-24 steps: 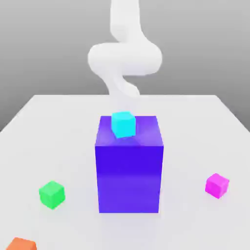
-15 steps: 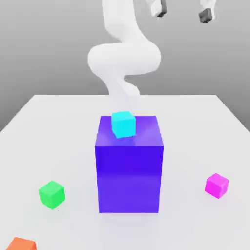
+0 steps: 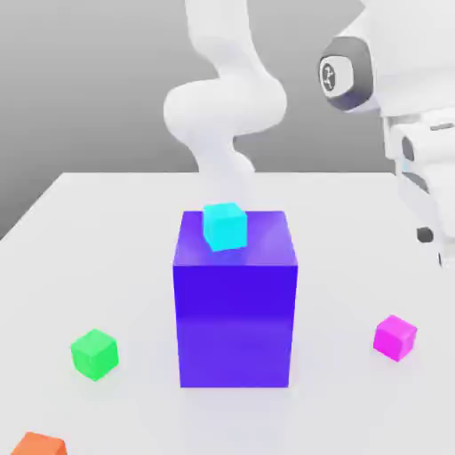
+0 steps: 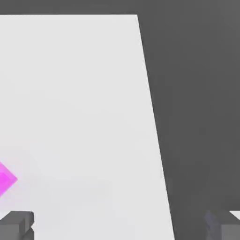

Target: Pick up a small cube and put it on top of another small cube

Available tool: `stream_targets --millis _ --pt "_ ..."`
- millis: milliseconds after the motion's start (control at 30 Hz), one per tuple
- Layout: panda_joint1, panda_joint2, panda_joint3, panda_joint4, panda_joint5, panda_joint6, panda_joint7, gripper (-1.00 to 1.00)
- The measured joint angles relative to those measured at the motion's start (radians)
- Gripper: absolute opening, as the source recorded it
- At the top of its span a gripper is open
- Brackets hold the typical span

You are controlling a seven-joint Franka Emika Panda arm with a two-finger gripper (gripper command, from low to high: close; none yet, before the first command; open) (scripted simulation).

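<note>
On the white table [image 3: 107, 231], toward the exterior view's right and near the front, sits the pink cube [image 3: 395, 338]: small, plain, glossy magenta, its top face lighter than its sides, turned so that one corner faces the camera. It rests flat on the table with nothing touching it. In the hand view the pink cube [image 4: 6, 178] shows as a bright magenta corner at the picture's edge, lying on the table [image 4: 84, 103] just beyond one fingertip.

The fingers [image 4: 17, 224] stand spread as wide as they go, one dark grey tip at each side of the hand view, with bare table and dark floor between them. The gripper [image 4: 119, 225] holds nothing and touches nothing. In the exterior view the white hand [image 3: 422, 169] hangs above the table on the right, higher than the pink cube and a little behind it.

Well apart from the pink cube, toward the exterior view's left and at about the same depth, lies the green cube [image 3: 94, 354], the same size, bright and plain, also flat on the table. Between the two stands a big blue block [image 3: 235, 302], upright, far taller than either cube. A cyan cube [image 3: 224, 226] rests on the block's top, near its middle, slightly to the left. An orange cube [image 3: 35, 443] lies at the front left corner, cut by the picture's lower edge. Behind the block the white arm [image 3: 222, 98] rises and curves upward.
</note>
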Motion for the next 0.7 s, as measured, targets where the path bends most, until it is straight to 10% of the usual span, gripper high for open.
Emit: stream_targets --millis 533,567,700 --pt "0.131 0.452 0.057 -0.076 -0.141 0.316 -0.325 0.0" --pt "0.13 0.471 0.058 -0.072 -0.141 0.331 -0.326 -1.0" --pt "0.13 0.471 0.058 -0.072 -0.141 0.33 -0.325 -1.0"
